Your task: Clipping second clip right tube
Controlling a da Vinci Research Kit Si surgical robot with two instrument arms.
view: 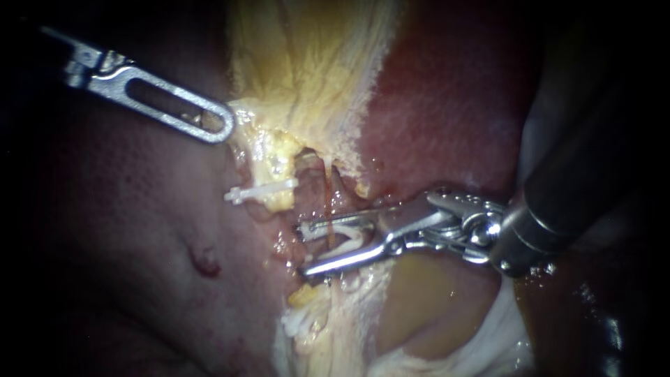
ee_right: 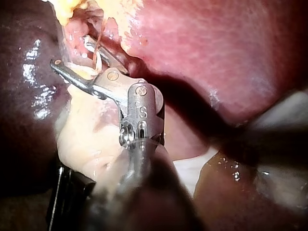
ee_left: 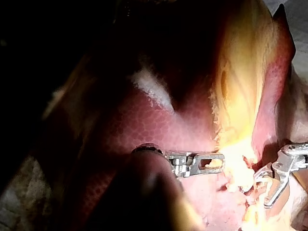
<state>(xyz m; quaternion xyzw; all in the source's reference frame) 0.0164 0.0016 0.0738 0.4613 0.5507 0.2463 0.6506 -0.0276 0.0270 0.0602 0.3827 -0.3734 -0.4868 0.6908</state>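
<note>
Our right instrument (view: 305,249) grips a white clip (view: 347,241) in its spread end effector, astride the tube (view: 328,202) — we'd square it, then squeeze.

Your right instrument (ee_right: 72,52) had its jaws spread wide, both seated on a white clip (ee_right: 83,70) and straddling a thin tube (ee_right: 98,43) (its far end hidden). Pale tissue (ee_right: 86,130) lay under the jaws, dark liver (ee_right: 24,96) lay beside them, and yellow tissue (ee_right: 67,12) sat just ahead.

txt: stamped mark, right instrument (ee_right: 73,54) wrist | else: none legible
</note>
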